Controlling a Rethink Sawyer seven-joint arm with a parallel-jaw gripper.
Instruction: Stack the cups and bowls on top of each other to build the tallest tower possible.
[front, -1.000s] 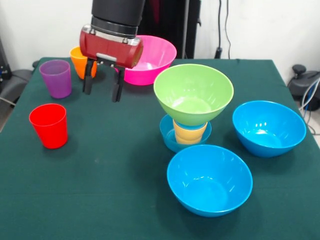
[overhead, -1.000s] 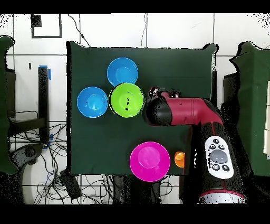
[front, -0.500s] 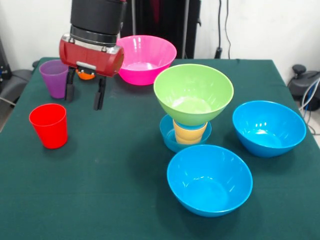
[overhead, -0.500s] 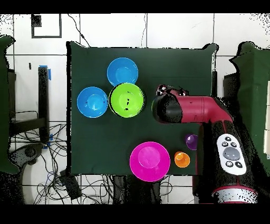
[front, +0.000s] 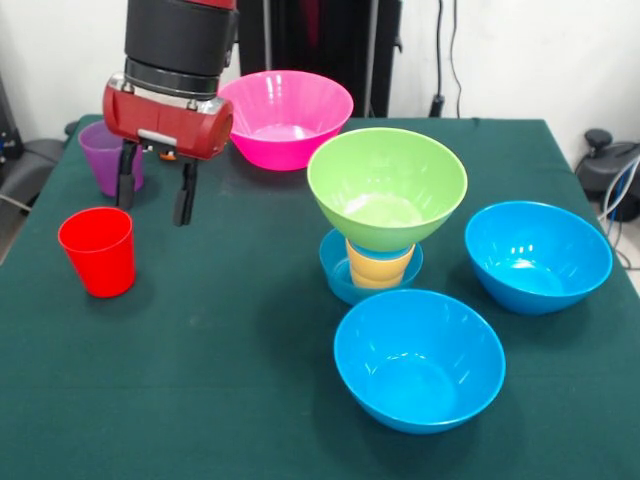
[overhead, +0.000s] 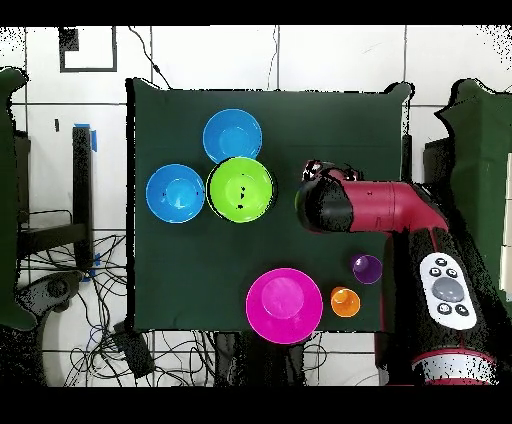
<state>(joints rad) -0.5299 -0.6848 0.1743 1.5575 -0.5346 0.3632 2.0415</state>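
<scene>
Front view: the gripper (front: 153, 193) hangs above the cloth with its two fingers spread apart and nothing between them. The red cup (front: 97, 251) stands upright at about 7 o'clock from it, near but not touching (its open mouth faces up, so its long axis is vertical). Judging from this, the next move turns on shifting toward 7 o'clock and then coming straight down over the rim. The purple cup (front: 108, 153) sits just behind the gripper at about 11 o'clock, partly hidden by the wrist, and an orange cup barely shows behind it. The tower (front: 383, 215), a green bowl on a yellow-orange cup in a small blue bowl, stands well apart at 3 o'clock.
</scene>
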